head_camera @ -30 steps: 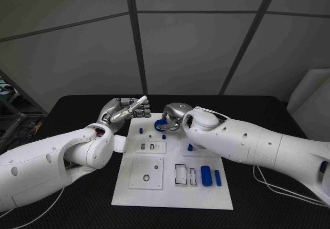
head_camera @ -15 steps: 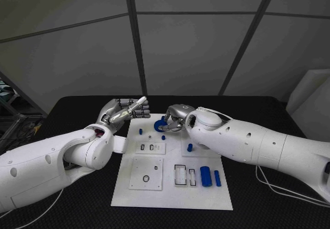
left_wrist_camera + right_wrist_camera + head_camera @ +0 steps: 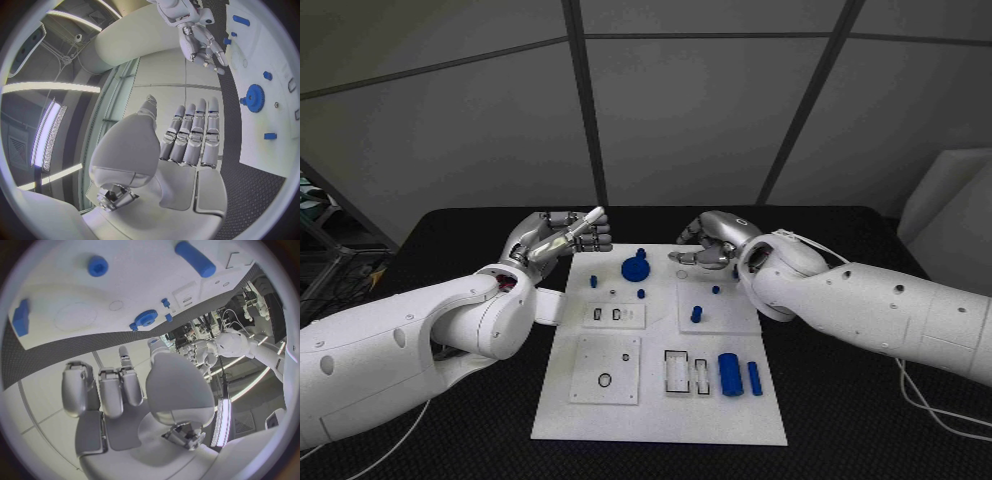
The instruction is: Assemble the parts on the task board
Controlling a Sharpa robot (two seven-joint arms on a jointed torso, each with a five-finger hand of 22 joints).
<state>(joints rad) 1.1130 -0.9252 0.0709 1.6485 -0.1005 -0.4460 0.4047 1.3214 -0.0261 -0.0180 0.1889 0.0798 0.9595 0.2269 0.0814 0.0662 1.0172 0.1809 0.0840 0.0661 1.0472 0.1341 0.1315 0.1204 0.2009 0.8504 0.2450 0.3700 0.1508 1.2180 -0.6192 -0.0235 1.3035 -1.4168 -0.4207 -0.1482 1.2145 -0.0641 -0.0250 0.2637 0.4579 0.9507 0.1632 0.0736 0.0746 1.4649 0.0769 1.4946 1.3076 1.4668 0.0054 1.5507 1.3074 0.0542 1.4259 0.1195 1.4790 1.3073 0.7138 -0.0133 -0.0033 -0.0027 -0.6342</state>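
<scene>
The white task board point(image 3: 661, 410) lies in the middle of the black table. A blue gear point(image 3: 635, 268) sits on its far end, with a small blue piece against its far edge; it also shows in the left wrist view as the gear point(image 3: 253, 96) and in the right wrist view as the gear point(image 3: 147, 318). My right hand point(image 3: 711, 240) hovers just right of the gear, empty, its fingers point(image 3: 109, 390) loosely bent and apart. My left hand point(image 3: 560, 235) is raised off the board's far left corner, holding nothing, its fingers point(image 3: 190, 132) side by side and the thumb apart.
Small blue pegs point(image 3: 593, 281) stand near the gear. A thick blue cylinder point(image 3: 730, 373) and a thin blue bar point(image 3: 756, 374) lie on the board's near right, beside rectangular slots point(image 3: 679, 368). Black table point(image 3: 877, 420) surrounds the board.
My right hand has let go of the blue gear and drawn back to the right. The gear now rests on the board. The left hand has hardly moved.
</scene>
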